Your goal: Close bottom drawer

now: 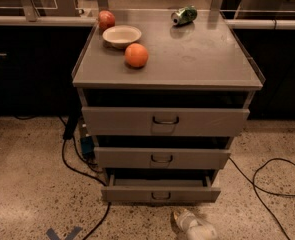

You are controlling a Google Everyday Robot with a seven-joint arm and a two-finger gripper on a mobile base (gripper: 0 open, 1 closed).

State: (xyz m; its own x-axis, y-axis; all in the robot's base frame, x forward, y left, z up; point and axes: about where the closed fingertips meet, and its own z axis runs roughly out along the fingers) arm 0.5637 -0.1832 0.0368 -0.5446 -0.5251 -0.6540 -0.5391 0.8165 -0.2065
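Observation:
The bottom drawer [160, 192] is the lowest and narrowest of three grey drawers in a grey metal cabinet. It stands pulled out, with a small dark wire handle [160, 196] at its centre and a plain grey tray behind the front. My gripper [191, 225] is the white piece low in the camera view, just in front of the drawer and a little right of its handle, close above the floor. It holds nothing that I can see.
The mid drawer [162, 158] and top drawer [165, 121] also stand partly out. On the cabinet top [197, 59] are an orange [136, 55], a white bowl [121, 35], an apple [106, 20] and a tipped green can [184, 15]. Black cables [267, 176] cross the speckled floor on both sides.

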